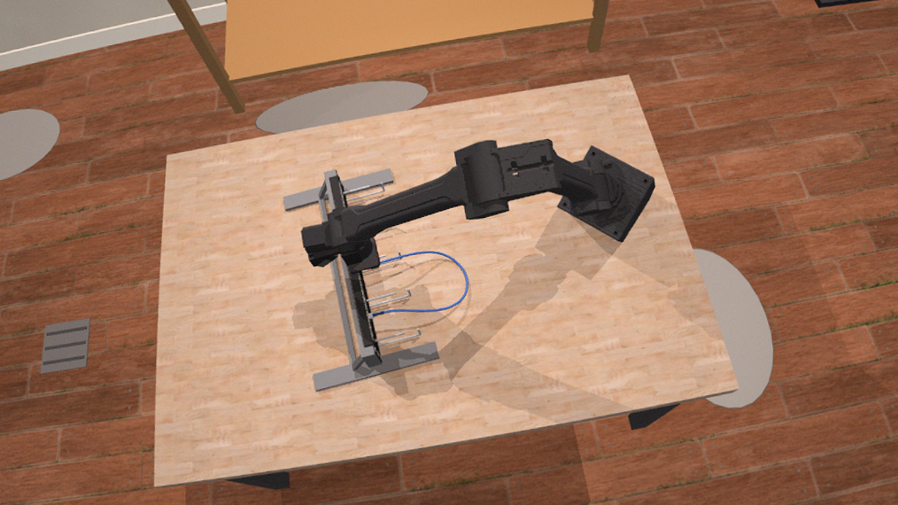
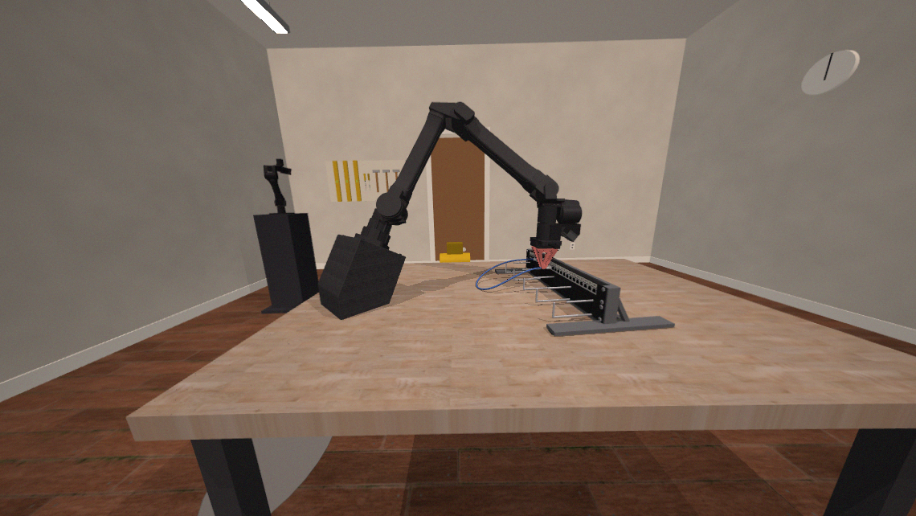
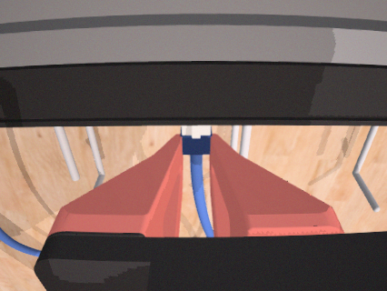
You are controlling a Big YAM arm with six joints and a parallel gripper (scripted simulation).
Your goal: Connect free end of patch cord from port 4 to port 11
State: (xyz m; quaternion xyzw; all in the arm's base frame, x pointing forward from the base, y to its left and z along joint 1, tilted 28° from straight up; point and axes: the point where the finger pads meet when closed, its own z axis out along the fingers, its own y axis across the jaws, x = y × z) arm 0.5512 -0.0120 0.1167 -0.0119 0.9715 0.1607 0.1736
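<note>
The patch panel rack [image 1: 339, 286] [image 2: 579, 280] [image 3: 193, 91] stands on the table with its feet at both ends. The blue patch cord [image 1: 455, 271] [image 2: 487, 275] [image 3: 201, 194] loops from one port out over the table and back to the panel. My gripper [image 3: 196, 145] [image 2: 543, 259], with red fingers, is shut on the cord's blue plug [image 3: 196, 145]. The plug's white tip [image 3: 196, 131] sits at the panel's lower edge, pushed against the panel face. I cannot read the port numbers. In the top view the arm's wrist hides the plug.
Several thin metal cable-management bars [image 1: 390, 298] [image 2: 556, 300] [image 3: 66, 152] stick out from the panel on the cord's side. The arm's base [image 1: 607, 190] [image 2: 358, 275] sits at the table's right side. The table edges are far from the rack.
</note>
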